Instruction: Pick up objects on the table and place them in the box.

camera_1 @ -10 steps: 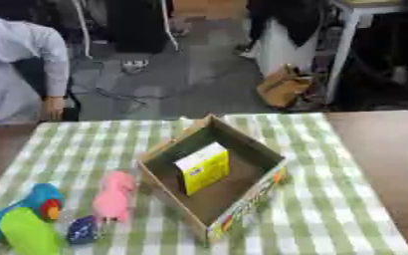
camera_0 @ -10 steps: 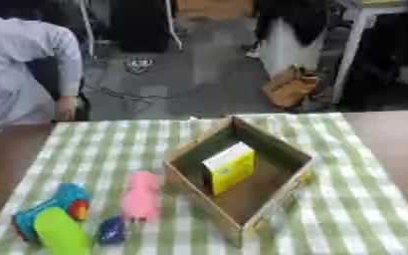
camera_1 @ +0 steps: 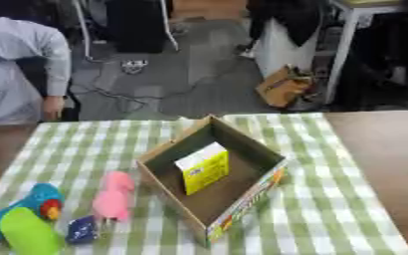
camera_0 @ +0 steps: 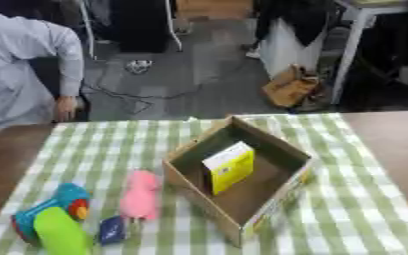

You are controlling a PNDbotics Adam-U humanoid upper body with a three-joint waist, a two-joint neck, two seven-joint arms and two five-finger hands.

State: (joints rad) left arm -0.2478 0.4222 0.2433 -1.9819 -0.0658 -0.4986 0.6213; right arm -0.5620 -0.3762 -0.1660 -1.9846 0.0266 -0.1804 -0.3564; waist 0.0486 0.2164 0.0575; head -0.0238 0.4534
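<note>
Sitting open on the green-checked surface (camera_0: 347,199), the cardboard box (camera_0: 277,187) holds a yellow-and-white carton (camera_0: 229,167) whose print is unreadable. Left of it lie a pink toy (camera_0: 141,195), a small dark blue thing (camera_0: 112,230) and a green-and-teal toy (camera_0: 51,221), cut off below. Only a sliver of the right hand shows.

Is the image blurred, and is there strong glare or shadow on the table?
Left eye view: soft blur throughout, so print on the yellow carton is unreadable; the box interior is shaded. Right eye view: equally soft, even light, no glare on the checked cloth.
</note>
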